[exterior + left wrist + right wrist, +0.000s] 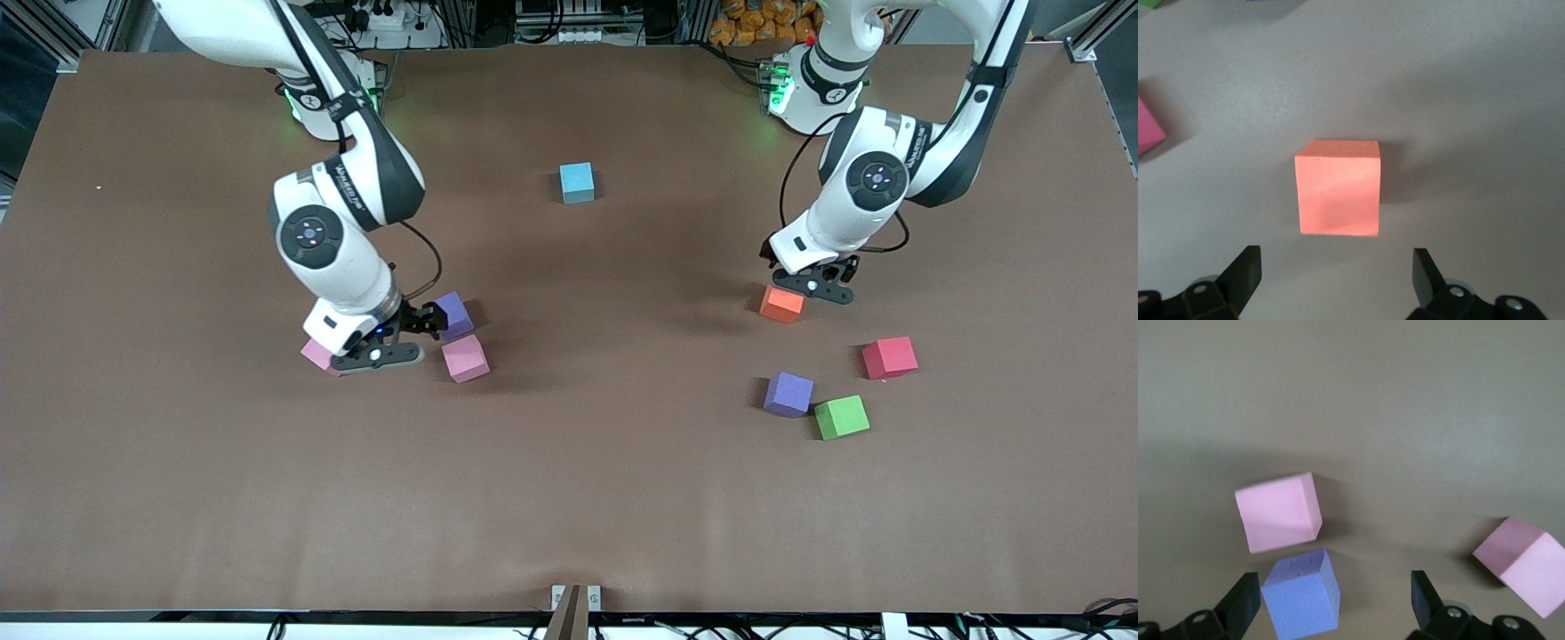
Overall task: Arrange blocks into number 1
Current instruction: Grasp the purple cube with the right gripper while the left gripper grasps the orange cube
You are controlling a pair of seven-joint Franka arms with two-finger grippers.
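My right gripper [400, 342] [1336, 590] hangs open over a cluster of blocks at the right arm's end. A purple block [455, 313] [1301, 597] lies on the table well below its fingers, nearer to one of them. One pink block [465, 357] [1278, 512] sits just past the purple one, and another pink block [316, 354] [1521, 565] lies outside the other finger. My left gripper [809, 284] [1338, 267] is open above the table with nothing between its fingers. The orange block [781, 304] [1338, 190] lies just ahead of its fingertips. A light blue block [577, 182] stands alone mid-table, nearer the bases.
Nearer the front camera than the orange block lie a red block [889, 356] [1148, 130], a second purple block [789, 393] and a green block [841, 416]. The brown table [569, 498] has open room in the middle and along its front edge.
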